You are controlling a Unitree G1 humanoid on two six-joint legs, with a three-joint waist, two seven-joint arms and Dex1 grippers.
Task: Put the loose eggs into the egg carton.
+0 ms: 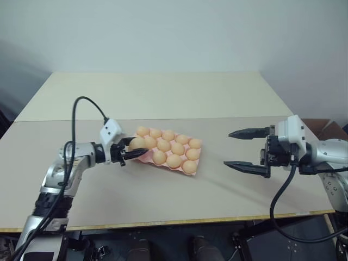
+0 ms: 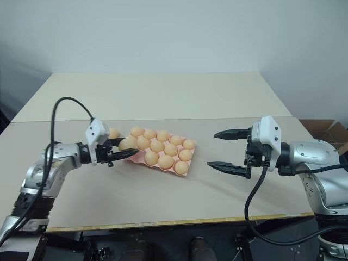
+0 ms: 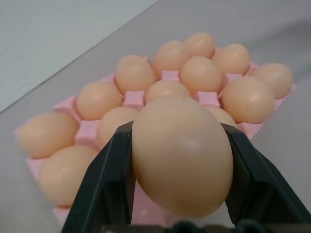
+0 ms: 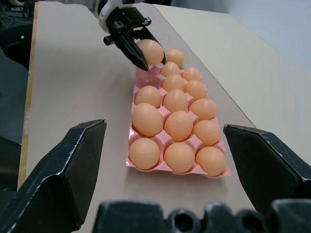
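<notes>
Carrying an egg (image 3: 182, 155) in my left gripper (image 1: 128, 150), jaws clamped on its smooth tan sides, I'm at the near-left corner of the egg carton (image 4: 146, 77), the pale pink moulded tray just ahead of the fingertips. Placing step, I judge: almost every cup holds an identical glossy oval, and the free cup looks to sit right under the held egg. One loose egg (image 2: 113, 133) lies on the matte table (image 1: 163, 201) just behind my left gripper. Next calls for a gentle lowering onto the table beside the carton, then easing the fingers apart. My right gripper (image 2: 228, 150) hangs spread wide and empty, facing the carton from well away.
</notes>
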